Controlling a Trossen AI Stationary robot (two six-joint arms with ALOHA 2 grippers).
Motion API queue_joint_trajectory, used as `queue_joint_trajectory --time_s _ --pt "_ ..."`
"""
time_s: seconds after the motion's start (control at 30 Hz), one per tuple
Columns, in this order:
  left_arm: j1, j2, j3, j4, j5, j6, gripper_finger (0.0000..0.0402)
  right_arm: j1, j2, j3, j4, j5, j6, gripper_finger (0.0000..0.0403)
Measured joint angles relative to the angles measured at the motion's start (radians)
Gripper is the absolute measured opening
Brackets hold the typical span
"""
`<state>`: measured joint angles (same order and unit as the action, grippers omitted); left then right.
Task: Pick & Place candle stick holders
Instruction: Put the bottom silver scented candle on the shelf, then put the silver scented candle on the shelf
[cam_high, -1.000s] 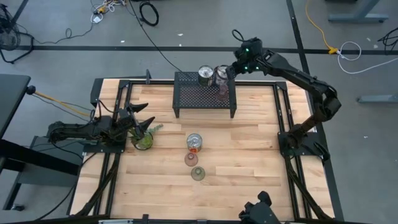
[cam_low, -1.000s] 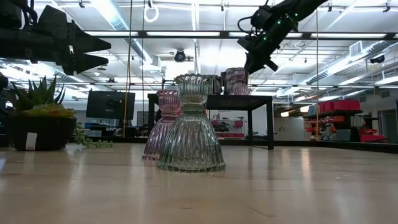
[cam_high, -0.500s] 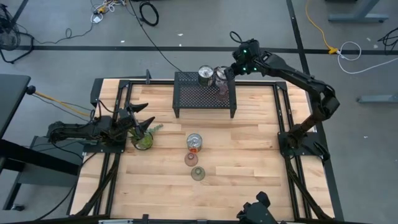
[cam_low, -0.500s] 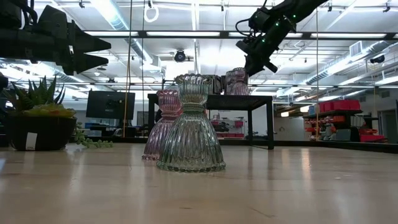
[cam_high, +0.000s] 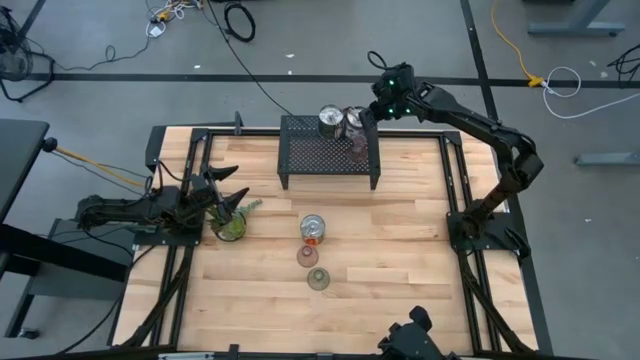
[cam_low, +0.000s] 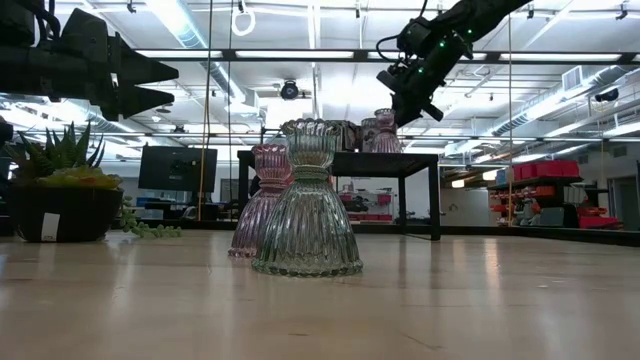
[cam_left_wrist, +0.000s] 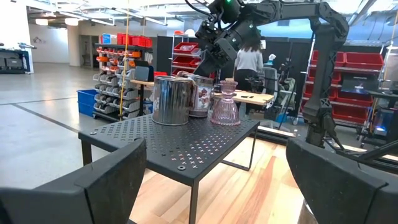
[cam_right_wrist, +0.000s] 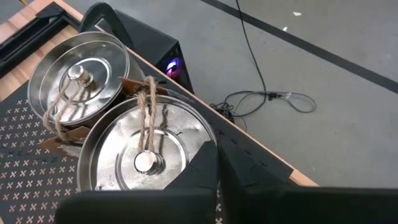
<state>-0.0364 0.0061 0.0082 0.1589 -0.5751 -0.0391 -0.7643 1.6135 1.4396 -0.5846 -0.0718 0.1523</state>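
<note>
Grey concrete floor (cam_high: 100, 40) with black and yellow cables (cam_high: 515, 45) lying around. Long ceiling lights (cam_low: 190, 25) overhead, and shelves of red bins (cam_left_wrist: 189, 53) across the room, one person (cam_left_wrist: 249, 62) standing nearby.

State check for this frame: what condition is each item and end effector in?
Silver tins: upright on black mesh stand.
Stand's pink glass: upright.
Marked tin, table's pink glass, green glass: upright on table.
Left end effector: open, by plant.
Right end effector: above the tins.
</note>
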Motion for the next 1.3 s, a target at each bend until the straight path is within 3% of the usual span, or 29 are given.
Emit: queue_joint_trajectory --time_s 0.53,0.77,1.13,1.3 --pt "0.0 0.0 0.0 0.0 0.0 0.0 0.0385 0.0 -0.007 0.0 0.021 0.001 -0.007 0.0062" --pt "0.0 0.0 0.0 0.0 0.0 0.0 0.0385 0.004 -0.088 0.0 0.043 -0.003 -0.019 0.0085" --pt "0.0 0.0 0.0 0.0 0.0 0.0 0.0385 0.124 -0.253 0.001 -0.04 -0.317 0.002 0.011" --pt "0.0 0.0 0.0 0.0 0.0 0.0 0.0385 0.212 -0.307 0.001 -0.077 -0.31 0.004 0.0108"
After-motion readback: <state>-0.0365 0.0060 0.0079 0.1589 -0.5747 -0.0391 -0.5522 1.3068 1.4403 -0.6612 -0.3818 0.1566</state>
